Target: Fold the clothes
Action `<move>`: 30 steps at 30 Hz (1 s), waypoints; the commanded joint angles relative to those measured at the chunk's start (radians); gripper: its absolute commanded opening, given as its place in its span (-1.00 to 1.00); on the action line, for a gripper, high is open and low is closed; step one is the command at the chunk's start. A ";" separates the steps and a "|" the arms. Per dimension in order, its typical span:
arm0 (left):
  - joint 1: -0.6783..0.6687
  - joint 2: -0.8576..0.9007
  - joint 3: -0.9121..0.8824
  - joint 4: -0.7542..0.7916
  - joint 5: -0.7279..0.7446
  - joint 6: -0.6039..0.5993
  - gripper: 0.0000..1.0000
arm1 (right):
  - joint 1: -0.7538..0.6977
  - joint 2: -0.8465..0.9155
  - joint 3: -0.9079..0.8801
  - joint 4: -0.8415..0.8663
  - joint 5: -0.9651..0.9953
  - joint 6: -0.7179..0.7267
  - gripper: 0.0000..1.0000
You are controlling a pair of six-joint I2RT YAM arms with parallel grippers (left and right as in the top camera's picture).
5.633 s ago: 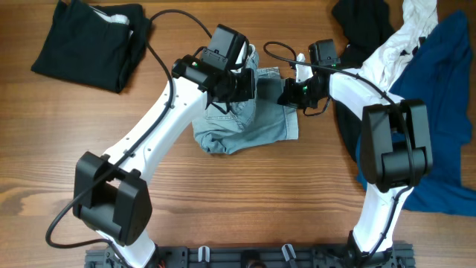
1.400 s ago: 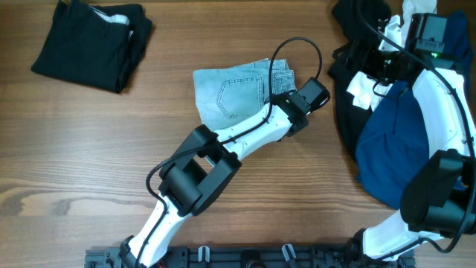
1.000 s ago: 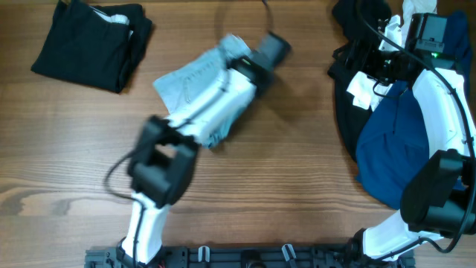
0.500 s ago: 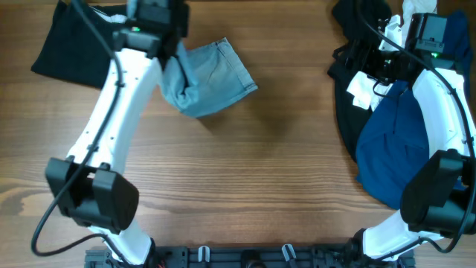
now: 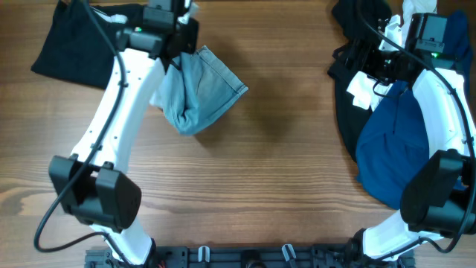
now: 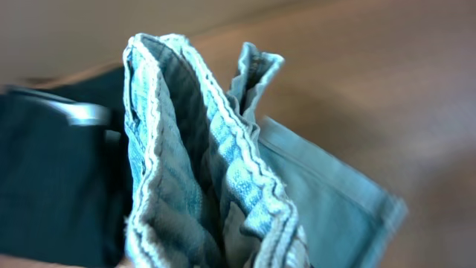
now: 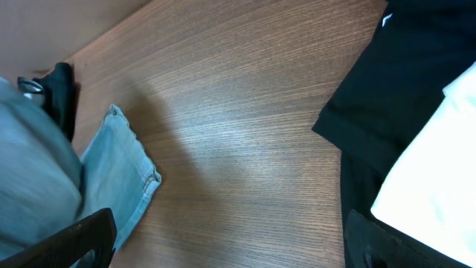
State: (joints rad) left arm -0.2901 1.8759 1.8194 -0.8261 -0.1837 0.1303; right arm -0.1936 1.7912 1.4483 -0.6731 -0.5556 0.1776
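Note:
Pale-blue denim shorts [image 5: 199, 91], folded, hang from my left gripper [image 5: 177, 53], which is shut on their bunched edge; the rest hangs in the air left of centre. In the left wrist view the layered hems of the shorts [image 6: 201, 171] fill the frame and hide the fingers. My right gripper [image 5: 362, 59] hovers at the far right beside a pile of black [image 5: 364, 22], white [image 5: 416, 18] and deep-blue [image 5: 401, 149] clothes. Its fingers [image 7: 82, 238] stand wide open over bare wood, with nothing between them.
A folded black garment [image 5: 89, 41] lies at the back left corner, just beyond the held shorts and also in the left wrist view [image 6: 44, 171]. The wooden table [image 5: 282, 171] shows between the two arms. The pile's black edge [image 7: 416, 74] and white cloth [image 7: 439, 179] sit by the right finger.
My left arm swung the denim shorts from the table's middle to the back left, next to the black garment, and the shorts now hang higher. The right arm has moved up and to the right.

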 commanded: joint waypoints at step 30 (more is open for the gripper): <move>-0.281 0.426 0.028 -0.043 -0.033 0.064 0.20 | -0.002 -0.002 0.004 -0.005 0.011 -0.020 0.99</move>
State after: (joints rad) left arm -0.5808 2.2745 1.8271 -0.8845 -0.1104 0.2199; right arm -0.1936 1.7912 1.4483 -0.6769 -0.5556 0.1780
